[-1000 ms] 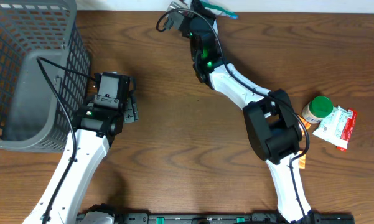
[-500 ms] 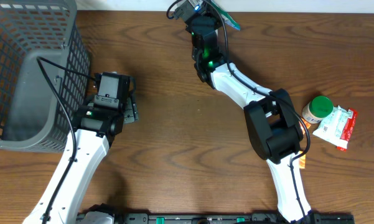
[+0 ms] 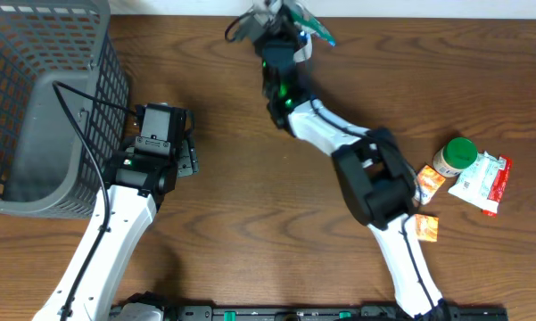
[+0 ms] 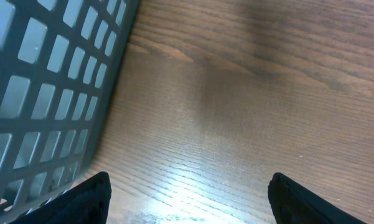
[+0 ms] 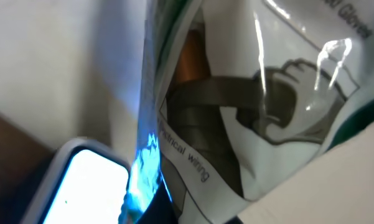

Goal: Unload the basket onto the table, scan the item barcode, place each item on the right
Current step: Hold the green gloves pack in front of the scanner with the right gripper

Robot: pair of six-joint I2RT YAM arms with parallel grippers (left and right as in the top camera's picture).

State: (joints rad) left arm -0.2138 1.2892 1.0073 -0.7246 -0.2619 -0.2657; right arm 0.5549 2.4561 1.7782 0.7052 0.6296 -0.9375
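A: Right gripper (image 3: 288,16) out at the far edge of the table (image 3: 250,232); jaws together on the thin packet (image 5: 255,106); packet held up off the wood, close to the lens.
B: Scanner (image 5: 81,186)?
A: Lit; sits lower left of the packet in the wrist view; blue glow catches only the packet's near edge; printed face slants down and to the right; no barcode seen.
B: Then that face wants turning toward the window, I'd judge. Left gripper (image 3: 187,152)?
A: Fingers apart, empty, beside the basket (image 3: 36,53); well apart from the scanner; right arm is nearer.
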